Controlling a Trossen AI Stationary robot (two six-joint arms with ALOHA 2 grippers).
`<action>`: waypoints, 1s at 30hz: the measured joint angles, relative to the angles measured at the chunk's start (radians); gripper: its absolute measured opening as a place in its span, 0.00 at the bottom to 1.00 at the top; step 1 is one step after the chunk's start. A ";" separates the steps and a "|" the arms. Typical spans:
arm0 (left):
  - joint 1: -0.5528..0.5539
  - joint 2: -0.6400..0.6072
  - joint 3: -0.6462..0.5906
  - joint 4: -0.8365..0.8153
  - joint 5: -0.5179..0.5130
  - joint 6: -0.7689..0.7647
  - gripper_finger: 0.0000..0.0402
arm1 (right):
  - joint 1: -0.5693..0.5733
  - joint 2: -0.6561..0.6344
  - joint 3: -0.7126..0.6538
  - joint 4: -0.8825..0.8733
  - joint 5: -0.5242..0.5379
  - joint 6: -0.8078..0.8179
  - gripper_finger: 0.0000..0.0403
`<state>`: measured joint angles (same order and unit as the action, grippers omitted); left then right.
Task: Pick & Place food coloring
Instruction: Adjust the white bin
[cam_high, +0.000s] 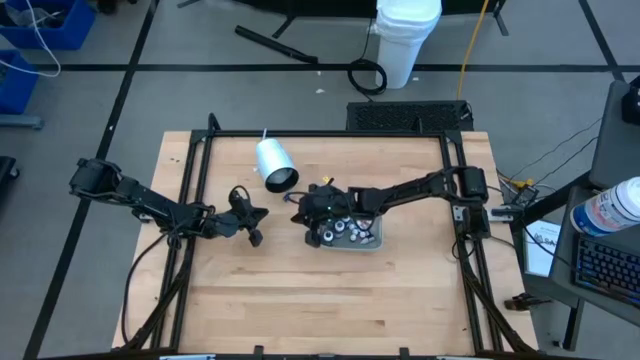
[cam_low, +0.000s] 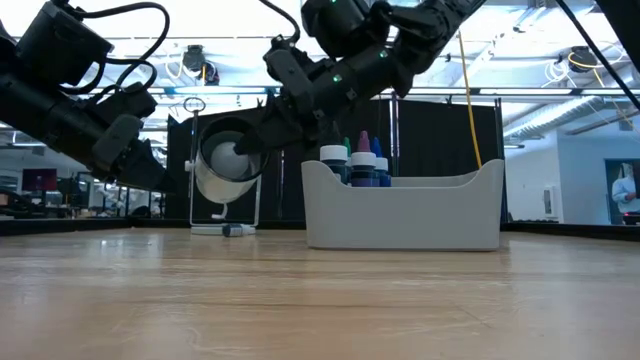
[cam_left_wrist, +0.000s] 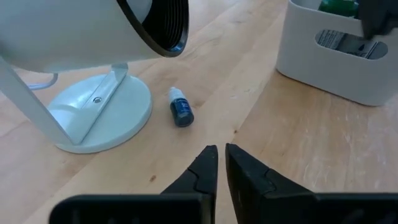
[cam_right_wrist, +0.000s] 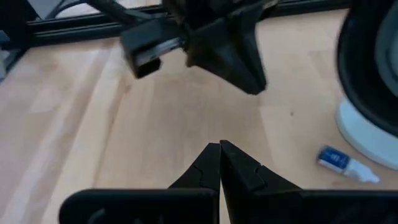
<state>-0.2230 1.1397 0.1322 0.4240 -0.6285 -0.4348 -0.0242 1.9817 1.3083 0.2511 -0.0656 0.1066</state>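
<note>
Left claw (cam_left_wrist: 220, 163) tips, lone blue bottle (cam_left_wrist: 181, 110), white lamp (cam_left_wrist: 93, 74) base beside

Wooden table (cam_high: 330, 300), light planks, bordered by a dark metal frame (cam_high: 325, 133). Far side, left of centre: a white cylinder (cam_high: 274, 164) tilted on a wire bracket with a round white base (cam_left_wrist: 93, 118) flat on the wood. Just beside that base, one small bottle (cam_left_wrist: 181, 110) lies on its side, dark blue body, white cap. Right of it, near mid-table, a grey tray (cam_low: 410, 215) sits on the surface, with more small capped bottles (cam_low: 358, 165) standing upright inside. The near half of the table is bare wood.
</note>
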 joint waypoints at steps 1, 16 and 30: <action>0.000 0.000 0.000 0.000 0.000 0.007 0.10 | 0.005 0.000 0.000 -0.005 0.012 0.000 0.00; -0.026 0.069 0.076 0.130 0.262 0.148 0.10 | 0.036 -0.129 0.000 -0.143 0.149 -0.080 0.00; -0.010 0.501 0.415 0.147 0.265 0.253 0.10 | 0.231 -0.503 -0.310 -0.151 0.389 -0.044 0.00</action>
<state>-0.2333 1.6402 0.5472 0.5709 -0.3633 -0.1814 0.2069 1.4788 0.9986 0.1003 0.3233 0.0630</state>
